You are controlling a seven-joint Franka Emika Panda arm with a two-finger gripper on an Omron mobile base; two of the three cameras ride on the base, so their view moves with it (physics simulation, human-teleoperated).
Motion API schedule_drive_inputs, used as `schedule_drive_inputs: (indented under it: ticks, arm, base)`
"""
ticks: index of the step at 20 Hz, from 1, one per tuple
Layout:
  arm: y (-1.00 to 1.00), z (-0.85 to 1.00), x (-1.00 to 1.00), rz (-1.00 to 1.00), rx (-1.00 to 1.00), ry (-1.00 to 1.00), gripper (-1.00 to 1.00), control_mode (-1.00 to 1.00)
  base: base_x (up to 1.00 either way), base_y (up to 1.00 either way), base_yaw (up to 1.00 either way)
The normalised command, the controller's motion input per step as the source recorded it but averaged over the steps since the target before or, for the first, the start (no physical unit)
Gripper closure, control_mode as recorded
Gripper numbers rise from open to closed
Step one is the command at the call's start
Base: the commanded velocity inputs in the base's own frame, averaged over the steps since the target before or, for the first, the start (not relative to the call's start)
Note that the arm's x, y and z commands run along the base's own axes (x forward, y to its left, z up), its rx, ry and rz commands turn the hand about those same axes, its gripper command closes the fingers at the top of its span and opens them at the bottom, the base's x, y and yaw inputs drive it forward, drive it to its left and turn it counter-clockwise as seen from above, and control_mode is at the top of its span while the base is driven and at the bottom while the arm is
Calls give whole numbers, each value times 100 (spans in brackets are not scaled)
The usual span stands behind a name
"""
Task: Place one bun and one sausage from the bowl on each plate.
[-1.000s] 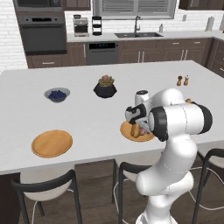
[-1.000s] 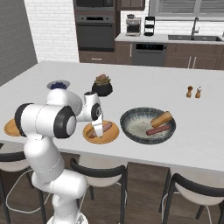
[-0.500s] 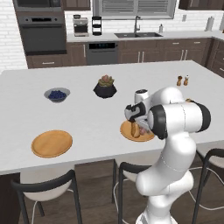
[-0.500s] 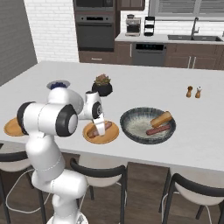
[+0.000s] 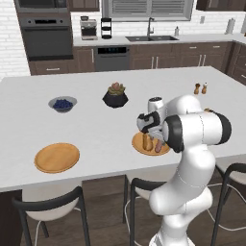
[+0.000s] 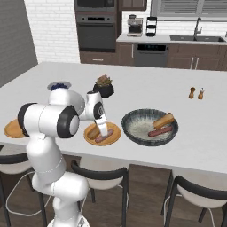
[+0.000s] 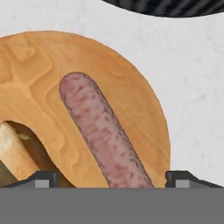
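In the left base view, the end effector [image 5: 153, 136] was seen low over the near plate [image 5: 139, 143], on which a bun [image 5: 147, 141] and a sausage [image 5: 158, 146] were laid side by side. Its fingers were too small there for their spread to be judged. A second plate [image 5: 56, 157] was seen bare, well apart to the left on the white surface [image 5: 96, 125]. A small bowl of berries [image 5: 62, 104] and a black plant pot [image 5: 115, 97] stood farther back, with two shakers [image 5: 200, 88] to the right. An oven [image 5: 45, 37] and a sink counter [image 5: 149, 38] lined the back wall. Much of the plate's right side was hidden by the arm.

In the right base view, the end effector [image 6: 103, 127] was placed just above the sausage [image 6: 102, 138] and bun [image 6: 93, 132] on that plate [image 6: 115, 136]. Just beside it to the right, the bowl [image 6: 128, 122] was seen with one bun [image 6: 163, 120] and one sausage [image 6: 160, 131] inside. The far plate [image 6: 12, 128] was partly covered by the arm.

In the hand view, the fingertips [image 7: 43, 178] were spread wide, one to each side of the sausage [image 7: 103, 129], which was left lying free on the plate [image 7: 144, 113], gripped by neither. The bun [image 7: 15, 153] was cut off at the left edge, and the bowl's rim [image 7: 166, 6] by the top edge.
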Motion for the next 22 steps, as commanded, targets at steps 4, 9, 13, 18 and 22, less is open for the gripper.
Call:
schedule_drive_inputs:
  ticks: [4,9,13,18,22]
  arm:
    - [0,38,-6,0,-4,-7,-100,-100]
    - [0,82,-17,0,-9,-1,-100,-100]
    - [-31,77,-5,0,-9,0,-100,-100]
    - [-73,76,2,0,-3,-6,-100,-100]
    - [-86,73,9,0,-1,-2,-100,-100]
  base:
    - [0,0,0]
    - [0,0,0]
    - [0,0,0]
    - [0,0,0]
    - [0,0,0]
